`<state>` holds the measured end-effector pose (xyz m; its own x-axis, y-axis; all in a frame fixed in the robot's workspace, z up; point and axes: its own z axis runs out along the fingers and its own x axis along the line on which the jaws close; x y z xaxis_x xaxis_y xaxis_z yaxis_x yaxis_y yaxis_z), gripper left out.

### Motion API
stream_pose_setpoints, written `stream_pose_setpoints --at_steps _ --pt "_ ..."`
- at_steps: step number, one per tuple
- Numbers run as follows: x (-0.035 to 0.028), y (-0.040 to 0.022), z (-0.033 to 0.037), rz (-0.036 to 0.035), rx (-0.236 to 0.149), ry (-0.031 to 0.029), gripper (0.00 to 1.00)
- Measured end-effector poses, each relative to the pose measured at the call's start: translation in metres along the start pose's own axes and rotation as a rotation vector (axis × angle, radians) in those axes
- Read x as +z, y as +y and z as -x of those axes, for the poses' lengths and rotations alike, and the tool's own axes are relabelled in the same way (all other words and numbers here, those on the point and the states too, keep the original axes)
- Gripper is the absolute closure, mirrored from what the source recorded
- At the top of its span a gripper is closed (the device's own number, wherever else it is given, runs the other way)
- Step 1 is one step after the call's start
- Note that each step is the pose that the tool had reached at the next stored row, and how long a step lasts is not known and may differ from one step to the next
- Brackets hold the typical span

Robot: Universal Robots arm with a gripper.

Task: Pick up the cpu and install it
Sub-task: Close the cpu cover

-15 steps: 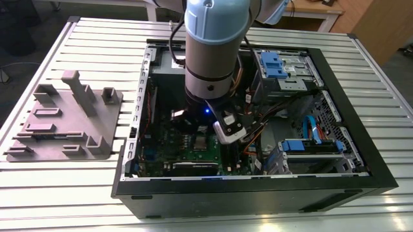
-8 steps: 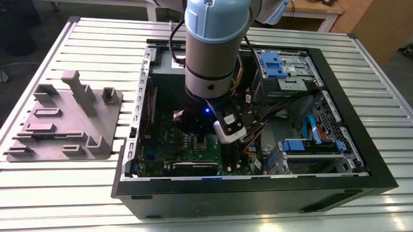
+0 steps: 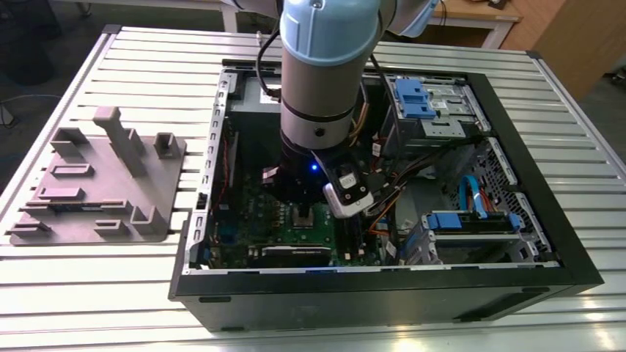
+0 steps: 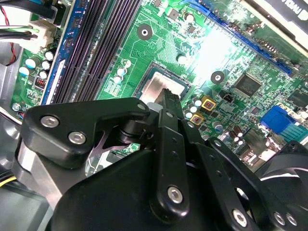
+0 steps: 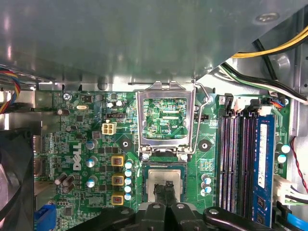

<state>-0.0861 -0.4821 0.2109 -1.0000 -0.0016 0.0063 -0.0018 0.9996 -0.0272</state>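
Gripper (image 5: 165, 192) points straight down into the computer case (image 3: 547, 220), fingers pressed together on the silvery square cpu (image 5: 166, 179) in its socket

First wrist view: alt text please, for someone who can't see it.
The gripper is down over the cpu, a silvery square chip sitting in the socket of a green motherboard. The socket's metal retention frame stands flipped open behind it, with black memory slots to one side.
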Motion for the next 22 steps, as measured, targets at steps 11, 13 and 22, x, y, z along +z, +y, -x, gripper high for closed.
stream_pose_setpoints --at_steps 11,13,22 --pt "-0.0051 -0.0002 0.0 -0.0001 0.0 0.0001 0.9" --pt "-0.0125 -0.0003 -0.0001 0.0001 0.0 -0.0001 0.9" --pt "-0.0401 -0.0011 -0.0003 0.0 0.0 -0.0004 0.9"
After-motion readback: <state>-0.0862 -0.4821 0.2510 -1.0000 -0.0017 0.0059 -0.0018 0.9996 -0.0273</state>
